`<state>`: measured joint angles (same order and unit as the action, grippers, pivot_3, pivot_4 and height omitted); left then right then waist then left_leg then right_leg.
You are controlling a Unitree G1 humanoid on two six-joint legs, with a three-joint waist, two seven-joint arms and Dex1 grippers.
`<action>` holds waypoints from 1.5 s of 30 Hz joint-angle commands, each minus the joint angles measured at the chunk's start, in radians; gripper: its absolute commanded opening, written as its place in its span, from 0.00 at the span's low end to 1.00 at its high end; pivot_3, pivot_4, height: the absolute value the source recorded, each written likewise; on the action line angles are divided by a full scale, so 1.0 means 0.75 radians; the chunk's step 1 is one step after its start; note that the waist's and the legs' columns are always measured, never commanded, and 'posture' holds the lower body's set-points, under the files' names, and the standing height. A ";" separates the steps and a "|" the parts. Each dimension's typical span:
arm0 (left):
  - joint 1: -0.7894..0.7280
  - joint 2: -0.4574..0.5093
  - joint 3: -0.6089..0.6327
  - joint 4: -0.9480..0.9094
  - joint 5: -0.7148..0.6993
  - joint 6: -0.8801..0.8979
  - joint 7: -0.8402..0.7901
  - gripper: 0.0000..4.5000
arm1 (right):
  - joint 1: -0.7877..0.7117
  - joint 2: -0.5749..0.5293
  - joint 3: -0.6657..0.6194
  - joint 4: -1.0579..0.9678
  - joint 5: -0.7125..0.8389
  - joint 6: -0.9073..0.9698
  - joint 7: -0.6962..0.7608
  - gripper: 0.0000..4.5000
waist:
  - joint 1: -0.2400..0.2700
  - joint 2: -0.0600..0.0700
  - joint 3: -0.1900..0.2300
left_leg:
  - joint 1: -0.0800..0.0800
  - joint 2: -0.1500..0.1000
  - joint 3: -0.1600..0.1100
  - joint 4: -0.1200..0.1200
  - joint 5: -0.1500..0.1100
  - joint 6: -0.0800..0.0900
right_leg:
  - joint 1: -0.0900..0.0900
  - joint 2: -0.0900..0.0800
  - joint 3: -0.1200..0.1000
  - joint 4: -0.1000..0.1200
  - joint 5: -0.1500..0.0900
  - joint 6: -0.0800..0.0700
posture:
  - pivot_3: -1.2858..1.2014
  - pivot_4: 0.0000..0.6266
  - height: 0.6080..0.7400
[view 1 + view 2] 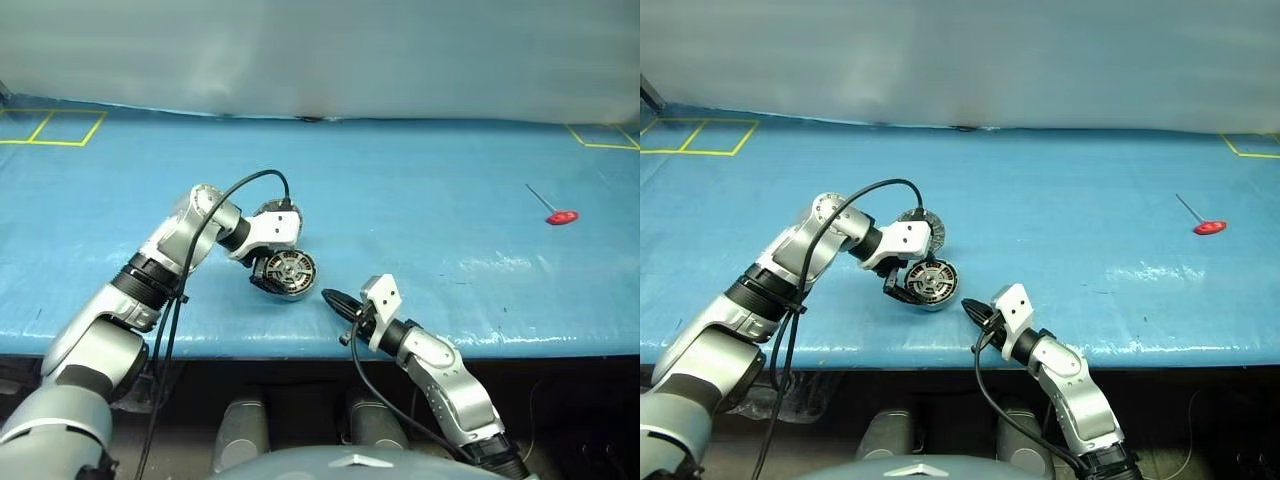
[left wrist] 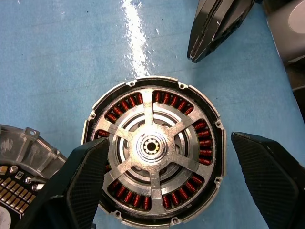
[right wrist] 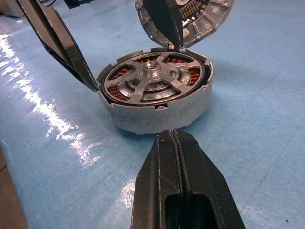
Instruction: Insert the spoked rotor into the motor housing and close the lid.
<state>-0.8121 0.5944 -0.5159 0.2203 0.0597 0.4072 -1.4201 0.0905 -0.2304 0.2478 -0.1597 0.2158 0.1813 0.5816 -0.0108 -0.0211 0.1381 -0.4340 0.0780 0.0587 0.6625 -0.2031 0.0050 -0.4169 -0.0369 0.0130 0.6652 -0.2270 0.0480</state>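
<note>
The motor housing (image 3: 157, 117), a short silver cup with copper windings, sits on the blue table near its front edge. The spoked rotor (image 2: 151, 148) lies seated inside it, silver spokes and hub facing up. The hinged lid (image 3: 209, 19) stands open at the housing's far side, inner face showing. My left gripper (image 2: 167, 157) hovers over the housing, open, with a finger (image 2: 86, 181) on each side of the rotor and nothing held. My right gripper (image 3: 174, 136) is shut and empty, pointing at the housing's wall from a short way off on the right.
A red-handled tool (image 1: 560, 216) lies far to the right on the blue mat (image 1: 420, 200). Yellow tape marks (image 1: 60, 128) sit at the back left. The table's front edge (image 1: 300, 350) runs just below both grippers. A black cable (image 1: 250, 180) loops over my left wrist.
</note>
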 commanded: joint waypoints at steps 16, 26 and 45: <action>0.613 0.156 0.552 -0.744 -0.352 0.232 0.328 0.28 | -0.105 -0.074 -0.016 -0.084 -0.023 0.122 -0.004 0.00 | -0.006 0.001 0.001 | 0.003 0.001 0.001 -0.003 0.000 0.000 | 0.001 -0.001 0.001 -0.001 -0.001 -0.001 | 0.52 0.24 1.00; 1.192 -0.064 0.748 -1.042 -0.357 0.028 0.776 0.01 | -0.293 -0.084 -0.027 -0.265 -0.043 0.408 -0.126 0.00 | 0.000 0.002 0.002 | 0.005 0.001 0.001 -0.003 -0.001 -0.001 | -0.004 -0.005 0.000 -0.003 0.000 -0.001 | 0.52 0.24 1.00; 1.605 -0.371 0.766 -0.995 -0.413 -0.335 1.101 0.01 | -0.652 0.138 0.218 0.047 -0.104 0.582 -0.119 0.00 | -0.008 0.002 0.002 | 0.001 0.001 0.013 -0.009 -0.002 -0.001 | -0.015 -0.009 0.000 -0.005 0.001 -0.003 | 0.52 0.24 1.00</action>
<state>0.3896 0.3178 0.0518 -0.5130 -0.2385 0.1824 -0.6032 -0.3777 -0.1441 0.4046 -0.1228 0.1401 0.6466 0.4835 -0.0170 -0.0199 0.1392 -0.4330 0.0786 0.0689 0.6557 -0.2042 0.0039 -0.4279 -0.0434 0.0130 0.6618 -0.2261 0.0455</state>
